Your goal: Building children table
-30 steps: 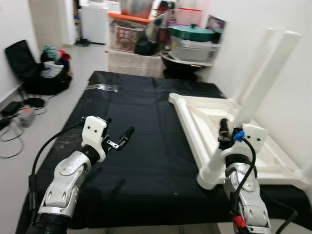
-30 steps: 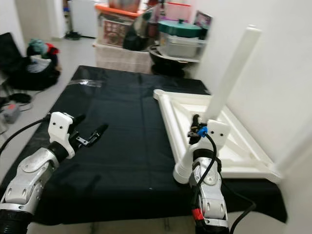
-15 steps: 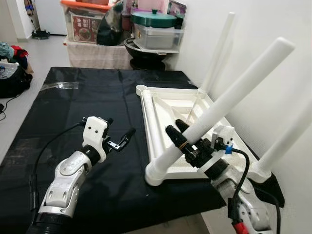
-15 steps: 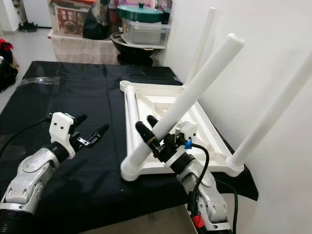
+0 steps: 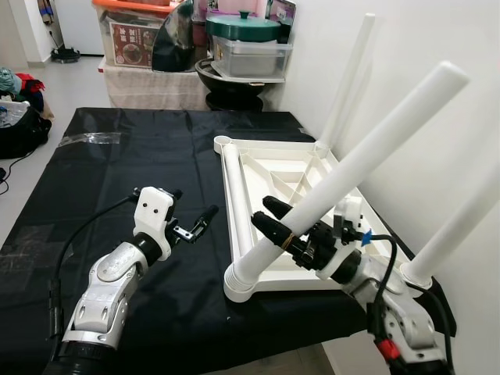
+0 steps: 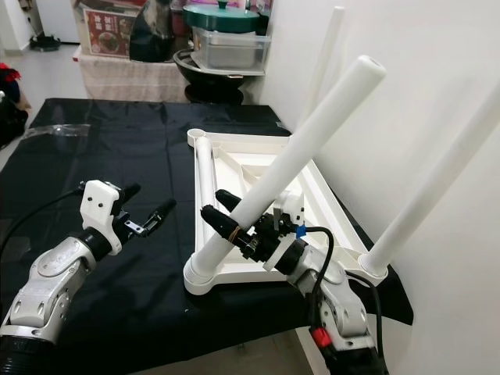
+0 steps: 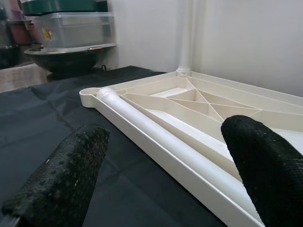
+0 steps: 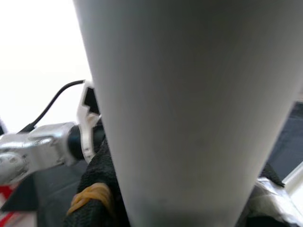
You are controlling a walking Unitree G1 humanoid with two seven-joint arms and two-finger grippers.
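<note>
Right gripper (image 5: 275, 221): clenched round the near leg (image 5: 367, 156), low on the shaft, just above where the leg enters its corner socket. One black finger (image 5: 268, 228) lies across the front of the leg, the other (image 5: 275, 208) behind it. In the right wrist view the leg (image 8: 189, 109) runs close past the lens and blurs, with a yellow band on a finger (image 8: 90, 196) beside it.

Near leg: white tube, tilted up and away toward the wall, foot seated in the tabletop's near-left corner.

Tabletop (image 5: 238, 168): white plastic, lying upside down (ribbed underside up) on the right half of the black cloth (image 5: 117, 187), close to the wall (image 5: 461, 47). Its near-right corner reaches the cloth's near edge.

Other legs: one (image 5: 461, 226) stands tilted from the near-right corner; one (image 5: 348, 78) rises nearly upright from the far-right corner. A fourth (image 7: 156, 137) lies flat along the tabletop's left edge, seemingly inside the rim, though the exact seating is hard to judge.

Left gripper (image 5: 191, 221): released, fingers apart, hovering over the cloth left of the tabletop and touching nothing. In the left wrist view both fingers (image 7: 61, 184) frame the tabletop's left edge.

Beyond the cloth's far edge: a lidded container (image 5: 246, 47) on a dark basin (image 5: 234, 82), and a box (image 5: 137, 43) with an orange lid. A dark bag (image 5: 19, 129) sits on the floor at far left.
</note>
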